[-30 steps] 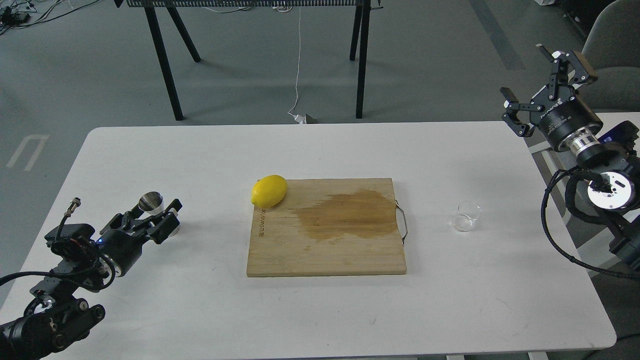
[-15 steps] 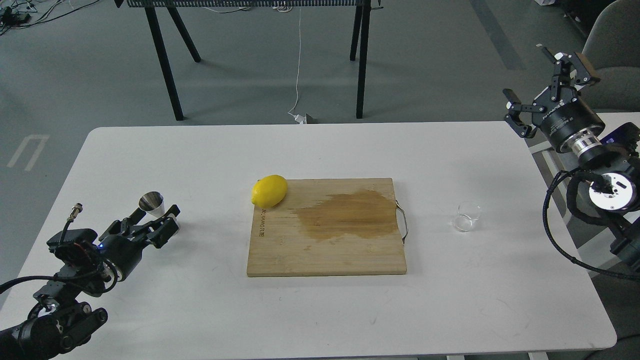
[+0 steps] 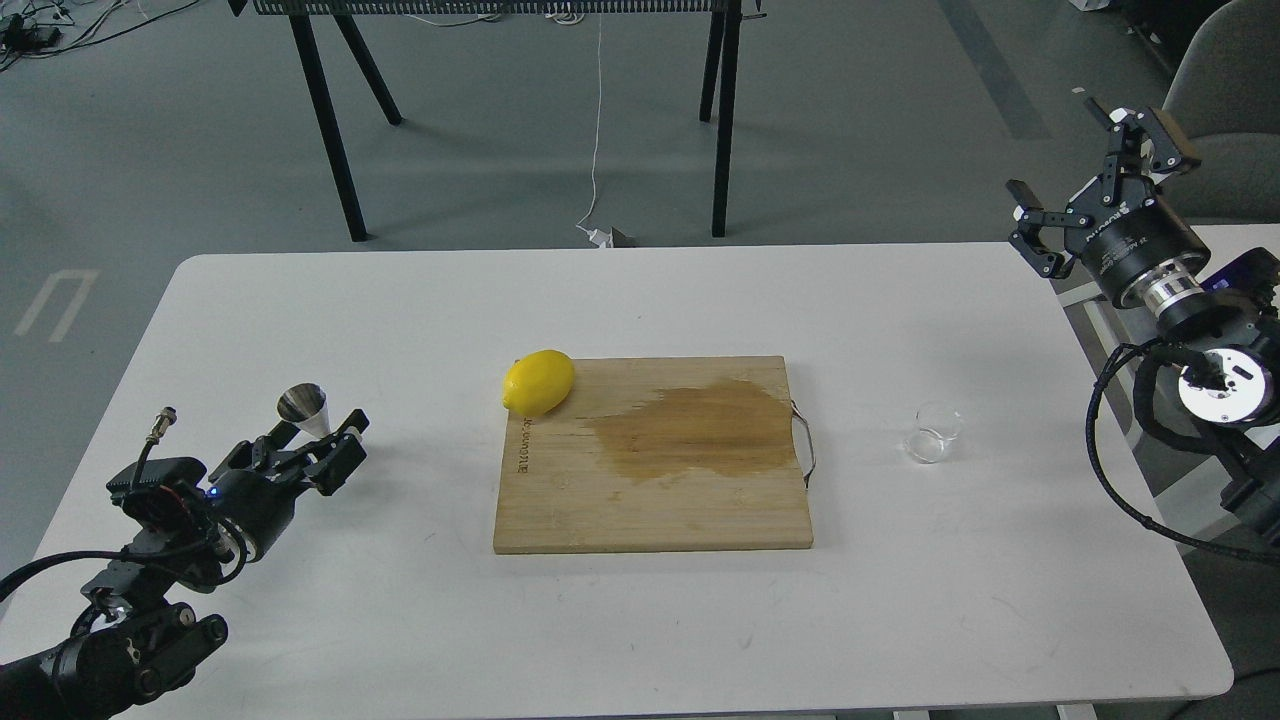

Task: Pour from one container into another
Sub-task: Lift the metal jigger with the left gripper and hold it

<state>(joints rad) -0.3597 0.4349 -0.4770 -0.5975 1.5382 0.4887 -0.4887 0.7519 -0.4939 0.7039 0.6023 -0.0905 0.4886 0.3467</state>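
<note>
Reach stage: left gripper (image 3: pixel 325 440), jaws' state unclear, sits at the jigger (image 3: pixel 303 411); right gripper (image 3: pixel 1090 185), jaws spread, must descend to the cup (image 3: pixel 932 432).

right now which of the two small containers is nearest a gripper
The steel jigger, right at the left gripper. The clear glass cup stands alone, well away from the raised right gripper.

Both arms black, jointed, matte. Left end effector (image 3: pixel 325 450): black linkage fingers, blue LED on wrist, silver connector stub, black cable looping. Right end effector (image 3: pixel 1095 180): black fingers with tan pads, white lettering on cylinder body, silver ring, white round cap, black corrugated cable.
</note>
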